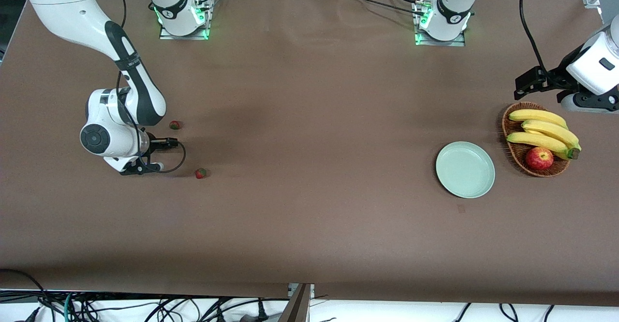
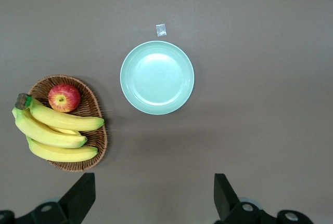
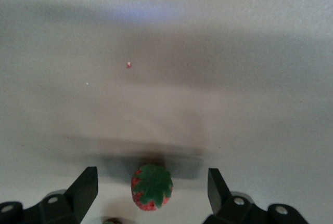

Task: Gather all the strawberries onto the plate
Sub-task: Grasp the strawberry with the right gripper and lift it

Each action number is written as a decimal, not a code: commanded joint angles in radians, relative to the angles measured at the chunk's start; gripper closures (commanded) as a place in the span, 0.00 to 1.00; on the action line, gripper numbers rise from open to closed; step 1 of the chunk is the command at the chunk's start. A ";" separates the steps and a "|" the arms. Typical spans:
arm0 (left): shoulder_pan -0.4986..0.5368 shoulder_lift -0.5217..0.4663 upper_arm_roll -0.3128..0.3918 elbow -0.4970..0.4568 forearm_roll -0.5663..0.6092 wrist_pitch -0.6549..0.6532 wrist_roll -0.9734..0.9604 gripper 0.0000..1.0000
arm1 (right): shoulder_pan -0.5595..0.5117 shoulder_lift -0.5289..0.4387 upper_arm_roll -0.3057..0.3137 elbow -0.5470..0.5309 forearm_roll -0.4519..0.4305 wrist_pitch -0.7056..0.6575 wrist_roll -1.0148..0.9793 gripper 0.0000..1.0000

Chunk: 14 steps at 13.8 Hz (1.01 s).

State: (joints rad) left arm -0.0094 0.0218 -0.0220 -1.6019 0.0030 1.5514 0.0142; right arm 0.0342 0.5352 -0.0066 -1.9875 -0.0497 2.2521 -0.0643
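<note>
We see the counter, covered in brown cloth, carrying everything. The wicker basket with the bananas and an apple stands at the left arm's end. The plate lies bare just beside the basket, toward the right arm's end of it. The left end effector hangs high over this area with its fingers spread wide, gripping nothing; this arm waits. The right end effector is down low at the right arm's end of the counter, fingers wide apart, with one strawberry on the counter between them, not yet clamped. Two more strawberries lie near that end effector: one farther from the front camera, one nearer to it.
</note>
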 commanded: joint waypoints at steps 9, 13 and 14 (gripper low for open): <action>0.000 -0.014 0.007 -0.004 -0.014 -0.011 0.004 0.00 | 0.010 -0.032 0.000 0.027 0.001 -0.060 -0.015 1.00; 0.008 -0.014 0.007 -0.006 -0.015 -0.013 0.007 0.00 | 0.078 -0.029 0.109 0.196 0.027 -0.175 0.058 1.00; 0.008 -0.014 0.007 -0.006 -0.014 -0.014 0.009 0.00 | 0.107 -0.023 0.138 0.208 0.049 -0.168 0.174 1.00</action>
State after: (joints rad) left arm -0.0062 0.0218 -0.0168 -1.6019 0.0030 1.5509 0.0142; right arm 0.0917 0.5154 0.0829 -1.8177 -0.0269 2.1141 -0.0148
